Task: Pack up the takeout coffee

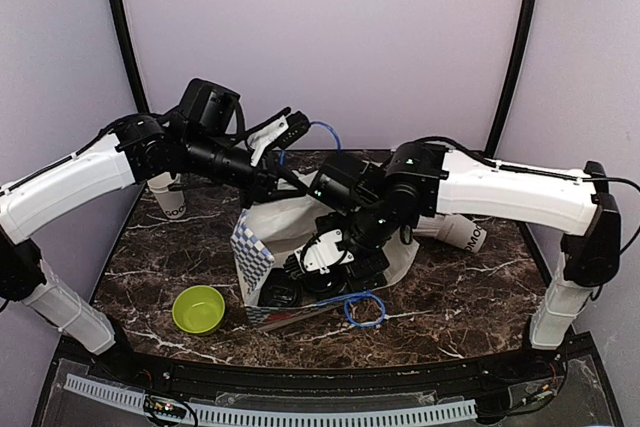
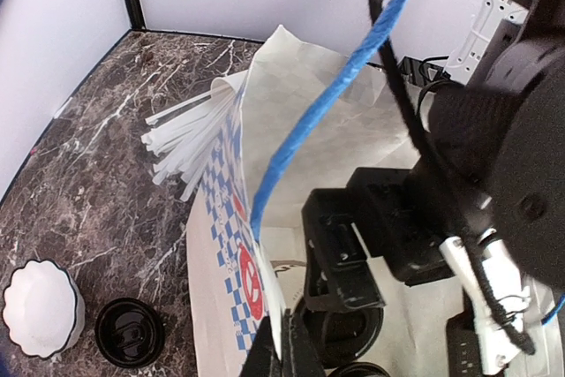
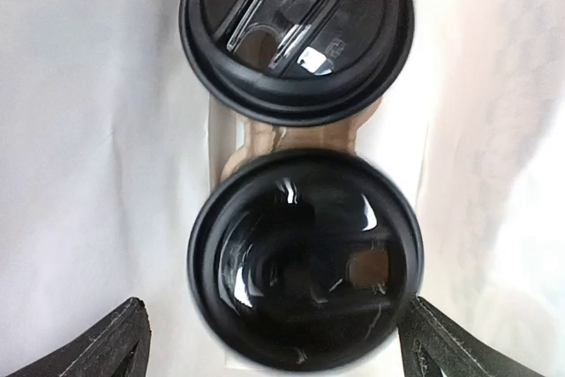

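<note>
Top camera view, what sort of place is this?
Probably a mock takeout counter inside a robot test booth: a dark marbled tabletop, plain lavender walls, and a blue-checked paper bag holding two black-lidded cups.

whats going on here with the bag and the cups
The left hand is pinched shut on the edge of the paper bag, holding it open. The right hand is down inside with its fingers spread, over the near lidded cup, which stands beside the far lidded cup. Another cup lies outside on the table.
</note>
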Controlling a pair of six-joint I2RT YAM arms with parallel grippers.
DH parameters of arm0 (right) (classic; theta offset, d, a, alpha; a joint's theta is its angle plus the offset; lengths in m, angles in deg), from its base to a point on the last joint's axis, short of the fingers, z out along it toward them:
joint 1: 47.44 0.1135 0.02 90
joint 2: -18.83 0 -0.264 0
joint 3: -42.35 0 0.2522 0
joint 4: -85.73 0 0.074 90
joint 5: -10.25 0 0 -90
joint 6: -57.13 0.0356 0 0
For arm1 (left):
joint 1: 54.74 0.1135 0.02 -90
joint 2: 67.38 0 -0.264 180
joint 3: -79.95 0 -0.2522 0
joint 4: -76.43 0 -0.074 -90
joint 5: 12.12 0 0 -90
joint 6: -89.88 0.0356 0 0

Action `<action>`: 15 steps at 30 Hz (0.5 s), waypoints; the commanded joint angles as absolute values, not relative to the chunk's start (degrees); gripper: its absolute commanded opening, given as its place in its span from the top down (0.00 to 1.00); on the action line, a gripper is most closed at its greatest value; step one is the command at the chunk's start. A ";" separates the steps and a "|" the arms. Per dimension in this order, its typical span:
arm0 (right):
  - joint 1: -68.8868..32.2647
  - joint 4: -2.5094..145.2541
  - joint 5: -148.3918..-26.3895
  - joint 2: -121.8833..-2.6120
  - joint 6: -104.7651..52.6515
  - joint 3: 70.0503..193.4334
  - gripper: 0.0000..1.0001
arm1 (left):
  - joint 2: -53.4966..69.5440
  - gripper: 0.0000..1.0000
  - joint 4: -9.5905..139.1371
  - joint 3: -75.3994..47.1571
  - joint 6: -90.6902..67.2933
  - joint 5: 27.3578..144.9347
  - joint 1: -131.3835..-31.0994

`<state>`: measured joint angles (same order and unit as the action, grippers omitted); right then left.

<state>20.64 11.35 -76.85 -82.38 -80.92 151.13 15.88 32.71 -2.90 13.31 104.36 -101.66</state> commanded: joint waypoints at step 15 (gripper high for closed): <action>24.58 15.56 -72.75 -71.23 -81.19 140.68 0.01 | 8.00 1.00 40.16 -9.08 19.93 96.65 -109.53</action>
